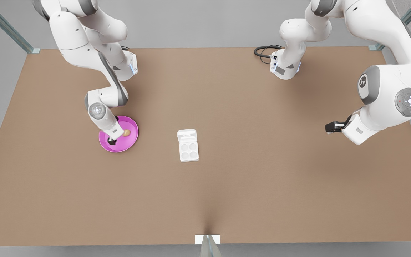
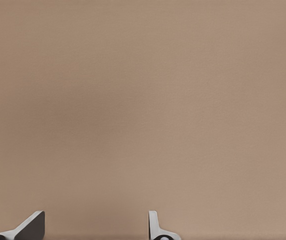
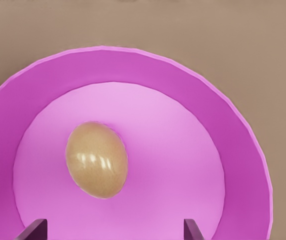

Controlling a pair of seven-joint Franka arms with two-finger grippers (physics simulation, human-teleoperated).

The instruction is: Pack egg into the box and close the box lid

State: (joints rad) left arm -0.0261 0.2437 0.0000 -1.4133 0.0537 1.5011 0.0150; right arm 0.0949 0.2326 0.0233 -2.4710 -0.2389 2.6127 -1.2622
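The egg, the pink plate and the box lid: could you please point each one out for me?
egg [image 3: 97, 160]: right wrist view, middle of its shell.
pink plate [image 3: 232, 145]: right wrist view, sloping rim.
box lid [image 1: 187, 135]: front view, raised tab on the open flap.

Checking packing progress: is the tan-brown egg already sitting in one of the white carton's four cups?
No, the tan-brown oval egg lies on the round pink plate, and the white carton shows four empty cups.

Simulated robot workcell: bare tabletop [image 1: 262, 178]
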